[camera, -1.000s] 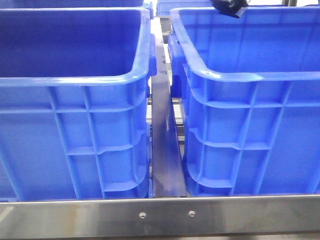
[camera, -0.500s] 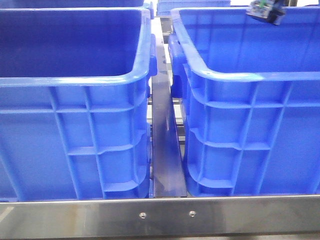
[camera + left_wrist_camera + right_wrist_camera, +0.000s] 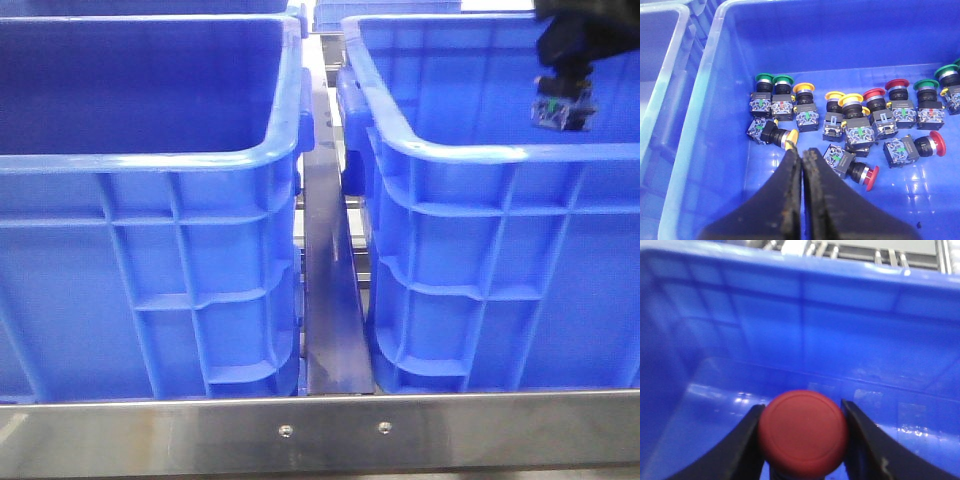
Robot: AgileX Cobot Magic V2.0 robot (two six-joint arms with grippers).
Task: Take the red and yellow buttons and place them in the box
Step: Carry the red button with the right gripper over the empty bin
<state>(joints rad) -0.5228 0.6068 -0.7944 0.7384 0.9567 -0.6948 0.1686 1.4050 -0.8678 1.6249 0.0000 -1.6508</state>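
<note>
While the right jaws (image 3: 802, 440) hang inside the right-hand blue box (image 3: 500, 152), they pinch a red button (image 3: 803, 432) between them, its domed cap facing the wrist camera. From the front, that button's clear contact block (image 3: 562, 112) dangles under the dark arm, just above the box's near rim. The left jaws (image 3: 802, 161) are pressed together on nothing, poised over a blue tray (image 3: 700, 150) of mixed buttons; a tipped yellow button (image 3: 774, 135) lies just ahead of their tips. The box floor under the red cap looks bare but blurred. A steel rail (image 3: 320, 432) edges the surface.
</note>
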